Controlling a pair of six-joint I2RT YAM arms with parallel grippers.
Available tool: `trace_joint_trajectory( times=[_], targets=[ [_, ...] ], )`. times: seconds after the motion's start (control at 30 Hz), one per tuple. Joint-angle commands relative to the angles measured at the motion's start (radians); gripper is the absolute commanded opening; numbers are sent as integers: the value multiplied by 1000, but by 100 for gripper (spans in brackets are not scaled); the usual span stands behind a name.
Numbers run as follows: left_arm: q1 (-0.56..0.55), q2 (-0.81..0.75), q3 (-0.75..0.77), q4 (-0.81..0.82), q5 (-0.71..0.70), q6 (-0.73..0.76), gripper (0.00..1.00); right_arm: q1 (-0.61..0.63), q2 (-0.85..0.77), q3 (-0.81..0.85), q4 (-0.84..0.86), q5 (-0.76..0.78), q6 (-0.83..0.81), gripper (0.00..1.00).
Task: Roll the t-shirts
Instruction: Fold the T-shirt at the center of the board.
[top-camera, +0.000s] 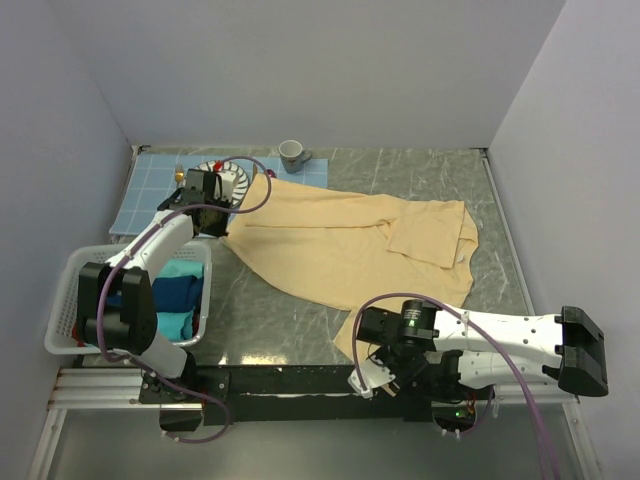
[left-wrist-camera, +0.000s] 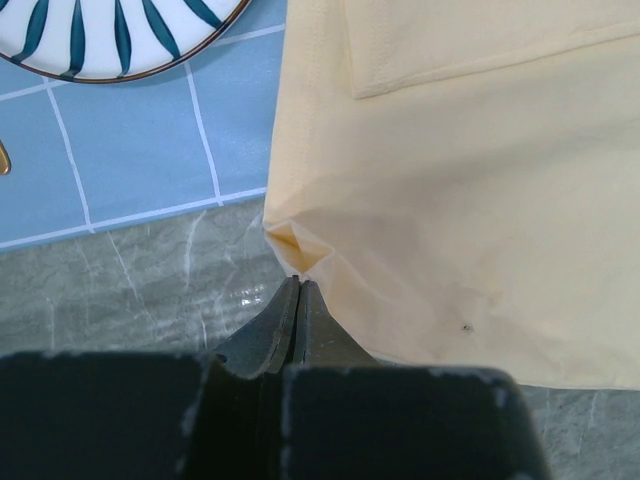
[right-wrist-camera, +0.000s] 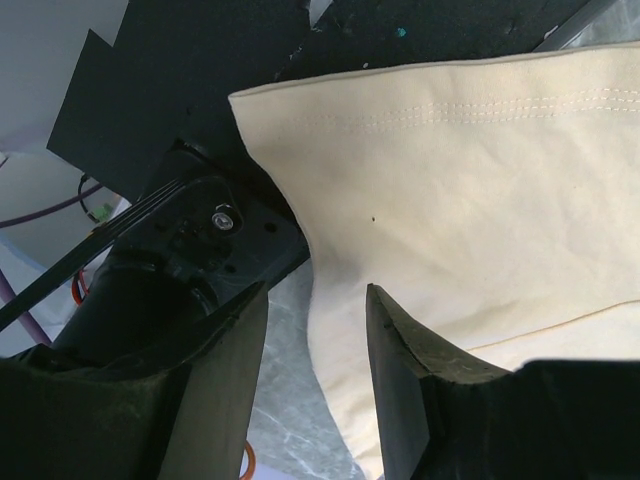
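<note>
The pale yellow t-shirt (top-camera: 330, 240) lies flat, its corner pinched at the tips of the left gripper (left-wrist-camera: 298, 290) and its hem between the spread fingers of the right gripper (right-wrist-camera: 315, 292), which probably needs to close next for straightening.

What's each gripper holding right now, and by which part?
Left gripper looks shut on the t-shirt at a puckered corner. Right gripper is open around its edge, holding nothing.
</note>
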Motion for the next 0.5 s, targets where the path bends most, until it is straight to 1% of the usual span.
trace_joint_trajectory(
  times=[0.0,0.37,0.47],
  targets=[
    [6,-1,36,30,-1,-18,1,3,0,-2,-23,19,-74,51],
    [22,-16,26,36,16,-26,1,11,86,13,-8,49,4,52],
    [29,-19,29,33,31,-26,1,9,110,20,-6,59,33,50]
  ],
)
